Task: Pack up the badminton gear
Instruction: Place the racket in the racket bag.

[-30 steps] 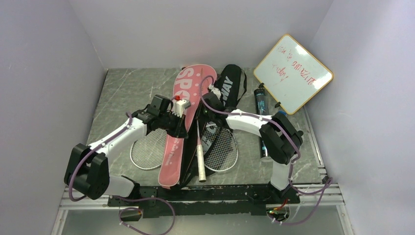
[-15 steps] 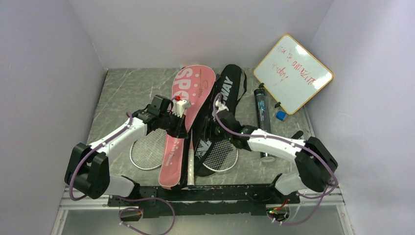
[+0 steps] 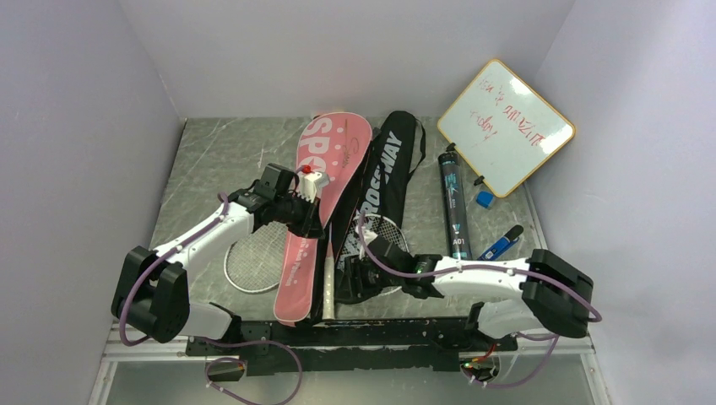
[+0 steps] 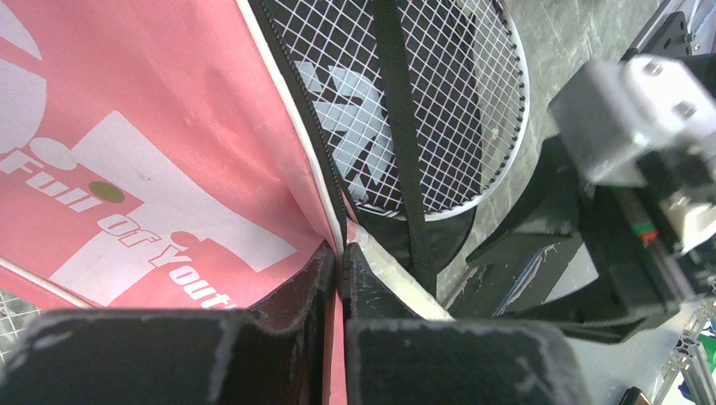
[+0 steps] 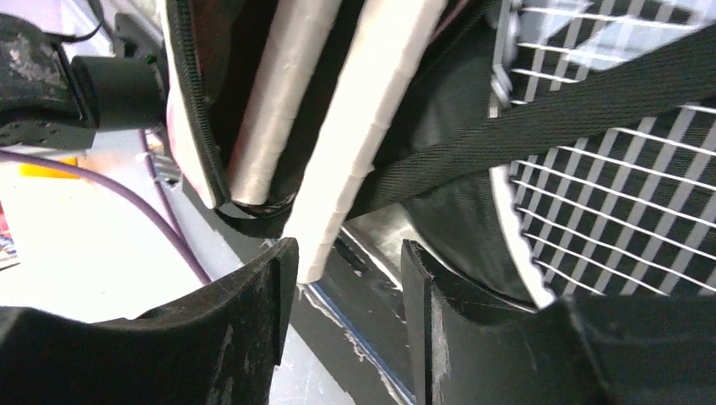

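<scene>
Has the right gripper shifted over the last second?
Yes. The right gripper has pulled back from the middle of the black fabric CROSSWAY racket cover, level with the near corner of the wood-framed whiteboard, to the near table edge.

Left pincer (image 3: 309,224) at edge of pink cover (image 3: 333,148), right pincer (image 3: 349,283) (perhaps open) by black cover (image 3: 388,164).

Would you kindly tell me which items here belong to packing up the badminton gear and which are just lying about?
Gear: pink cover, black cover, rackets, tube.

Lying about: whiteboard, blue marker, small blue object.
</scene>
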Controlling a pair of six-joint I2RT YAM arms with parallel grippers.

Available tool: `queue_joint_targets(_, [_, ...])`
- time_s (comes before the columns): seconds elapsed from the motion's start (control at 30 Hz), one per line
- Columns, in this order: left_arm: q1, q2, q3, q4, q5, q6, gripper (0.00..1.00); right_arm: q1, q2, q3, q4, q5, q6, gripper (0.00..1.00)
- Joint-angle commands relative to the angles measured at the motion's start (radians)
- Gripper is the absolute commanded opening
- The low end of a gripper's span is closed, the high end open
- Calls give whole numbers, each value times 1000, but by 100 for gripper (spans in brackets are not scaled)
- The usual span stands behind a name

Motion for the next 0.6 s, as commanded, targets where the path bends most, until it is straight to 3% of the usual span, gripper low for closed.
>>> queue_joint_targets(0.0, [0,-2,0,22,51,22,8,50,63,-13,191,-31,92,52])
queue_joint_targets(0.33, [0,6,-1,23,53,22,9,69,206,12,357,-31,165,43])
queue_joint_targets(0.57, [-1,15,-4,25,60,21,8,68,193,32,395,-13,202,20])
